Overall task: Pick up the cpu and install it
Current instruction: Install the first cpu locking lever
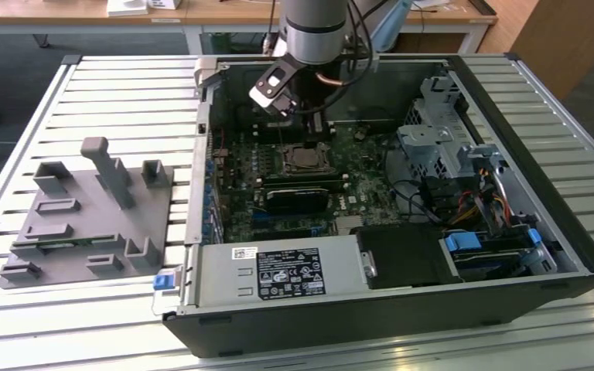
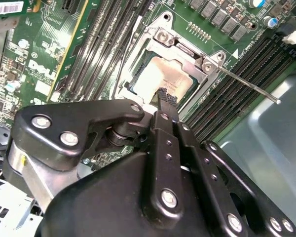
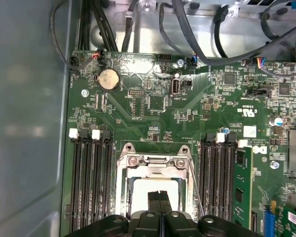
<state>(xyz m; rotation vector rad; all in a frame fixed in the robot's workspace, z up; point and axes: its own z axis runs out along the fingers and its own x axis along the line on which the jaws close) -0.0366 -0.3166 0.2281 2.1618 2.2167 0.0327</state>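
In both wrist views the black fingers [image 3: 154, 200] of the gripper [image 3: 160, 193] are pressed together with nothing between them. Their tips hang directly over the cpu [image 2: 160, 79], at its nearer edge; I cannot tell whether they touch it. The cpu lies flat in the socket, its pale silver top showing through the opening of the metal socket frame [image 3: 153, 161]. The frame's thin lever [image 2: 246, 85] sticks out to one side. Rows of black memory slots [image 3: 91, 182] run on both sides of the socket on the green motherboard [image 3: 153, 103].

In the exterior view, an open computer case [image 1: 380, 325] lies on a slatted white surface [image 1: 80, 85]. At its near end it holds a labelled power supply [image 1: 276, 274]. Further in is the motherboard, with a metal drive cage [image 1: 436, 147] and bundled cables at the exterior view's right. The gripper reaches down into the far half of the case, over the socket. Outside the case, at the exterior view's left, stands a grey holder [image 1: 80, 224] with upright posts and slots.
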